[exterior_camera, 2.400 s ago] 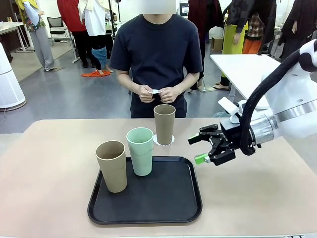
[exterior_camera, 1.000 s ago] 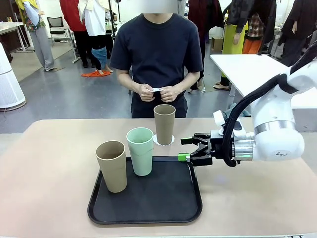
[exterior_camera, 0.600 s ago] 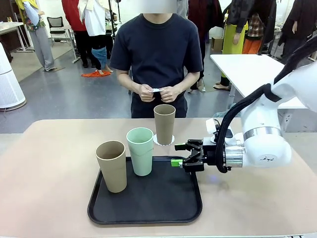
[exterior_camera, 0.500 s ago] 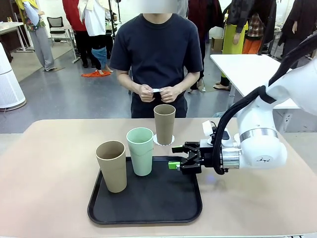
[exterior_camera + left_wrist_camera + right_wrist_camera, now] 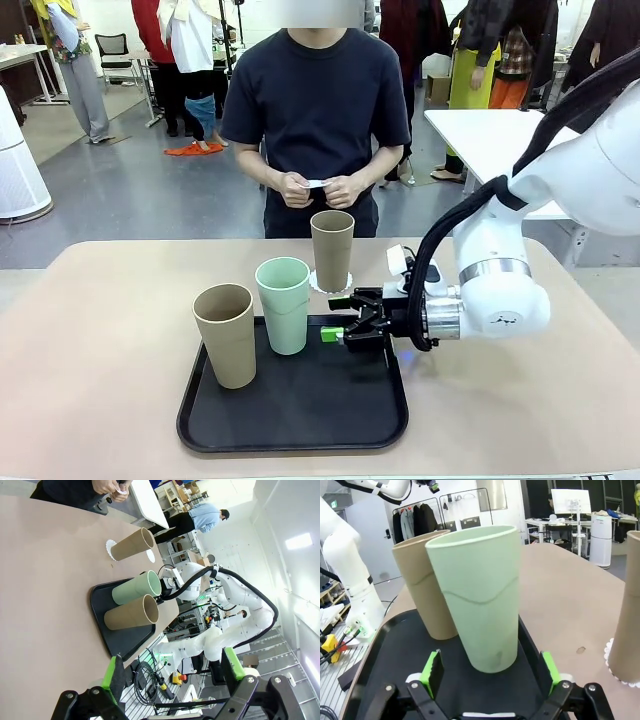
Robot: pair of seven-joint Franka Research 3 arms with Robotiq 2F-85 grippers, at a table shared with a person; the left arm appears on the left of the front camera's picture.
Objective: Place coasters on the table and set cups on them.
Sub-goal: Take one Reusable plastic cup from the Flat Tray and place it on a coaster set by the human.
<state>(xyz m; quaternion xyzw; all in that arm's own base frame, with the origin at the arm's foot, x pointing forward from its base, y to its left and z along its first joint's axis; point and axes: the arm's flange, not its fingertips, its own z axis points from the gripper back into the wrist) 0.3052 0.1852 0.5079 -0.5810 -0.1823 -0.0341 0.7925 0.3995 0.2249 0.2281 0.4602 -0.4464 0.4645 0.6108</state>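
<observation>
The green cup (image 5: pixel 284 305), at nine o'clock from the right gripper (image 5: pixel 334 319), looks light, stiff and smooth; those spread jaws should squeeze its mid-wall gently. Left gripper (image 5: pixel 172 669): jaws apart.

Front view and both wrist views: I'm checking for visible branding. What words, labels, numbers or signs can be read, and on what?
No text reads clearly in these pictures.
A small dark mark on the right arm's white link: too small to read.
A small green sign on the far wall, right wrist view: blurred.
None on the pale mint green cup, two tan-brown cups or black rounded tray.
</observation>
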